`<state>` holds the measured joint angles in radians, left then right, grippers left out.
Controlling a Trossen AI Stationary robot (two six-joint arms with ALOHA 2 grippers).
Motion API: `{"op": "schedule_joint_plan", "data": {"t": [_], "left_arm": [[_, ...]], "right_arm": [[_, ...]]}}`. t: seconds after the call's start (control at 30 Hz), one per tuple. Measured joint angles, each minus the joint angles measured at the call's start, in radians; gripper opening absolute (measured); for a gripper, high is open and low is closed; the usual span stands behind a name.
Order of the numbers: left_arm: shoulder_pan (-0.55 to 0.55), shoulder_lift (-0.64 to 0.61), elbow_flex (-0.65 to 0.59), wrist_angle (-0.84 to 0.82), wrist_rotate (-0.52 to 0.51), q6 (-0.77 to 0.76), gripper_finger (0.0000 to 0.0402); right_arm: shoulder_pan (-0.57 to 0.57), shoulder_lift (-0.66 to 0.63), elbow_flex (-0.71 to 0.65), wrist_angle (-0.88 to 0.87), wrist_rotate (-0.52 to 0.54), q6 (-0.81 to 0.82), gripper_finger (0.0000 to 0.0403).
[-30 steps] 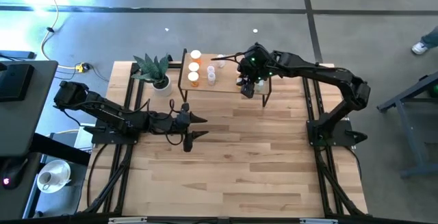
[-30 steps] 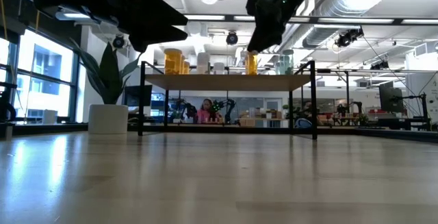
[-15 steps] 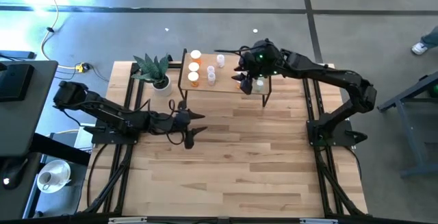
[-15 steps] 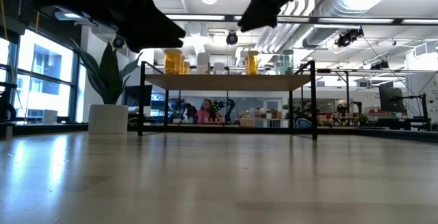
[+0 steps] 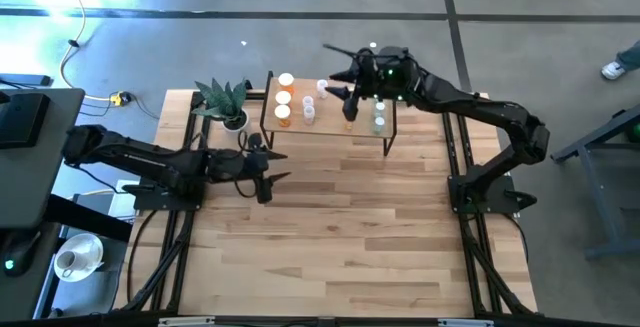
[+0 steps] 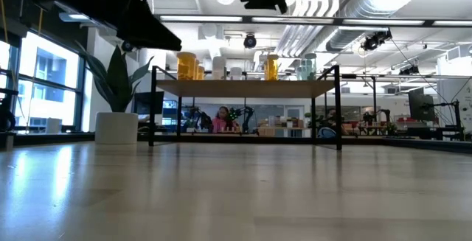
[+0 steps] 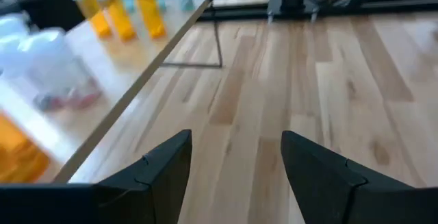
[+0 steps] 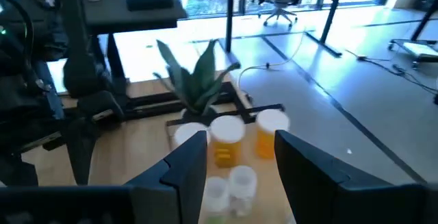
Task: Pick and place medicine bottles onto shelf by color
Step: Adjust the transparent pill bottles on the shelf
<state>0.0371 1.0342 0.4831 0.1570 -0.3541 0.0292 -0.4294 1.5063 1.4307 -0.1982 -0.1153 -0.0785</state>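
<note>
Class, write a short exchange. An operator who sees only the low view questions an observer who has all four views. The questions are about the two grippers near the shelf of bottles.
Operator: I only have the low view. Which arm is above the shelf?
Observer: The right gripper hangs over the shelf. The left gripper is off the shelf, over the table near the plant.
Operator: Is either one holding a bottle?
Observer: No. Each wrist view shows open fingers with nothing between them.
</note>
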Motion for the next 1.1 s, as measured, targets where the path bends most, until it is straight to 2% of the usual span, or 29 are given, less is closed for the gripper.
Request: {"op": "schedule_joint_plan", "data": {"t": [0.37, 0.7, 0.9, 1.1], "left_arm": [[0.054, -0.146, 0.000, -0.154, 0.013, -0.121, 0.0213], [0.175, -0.325, 0.000, -0.288, 0.019, -0.078, 0.0213], [0.257, -0.383, 0.000, -0.397, 0.088, -0.078, 0.0213], [0.277, -0.385, 0.000, -0.439, 0.135, -0.079, 0.0213]], "right_arm": [[-0.063, 0.077, 0.274, -0.226, -0.007, -0.016, 0.0162], [-0.094, 0.292, 0.582, -0.479, -0.005, -0.041, 0.0162], [-0.080, 0.409, 0.683, -0.522, -0.010, -0.071, 0.0162], [-0.054, 0.481, 0.695, -0.533, -0.013, -0.087, 0.0162]]}}
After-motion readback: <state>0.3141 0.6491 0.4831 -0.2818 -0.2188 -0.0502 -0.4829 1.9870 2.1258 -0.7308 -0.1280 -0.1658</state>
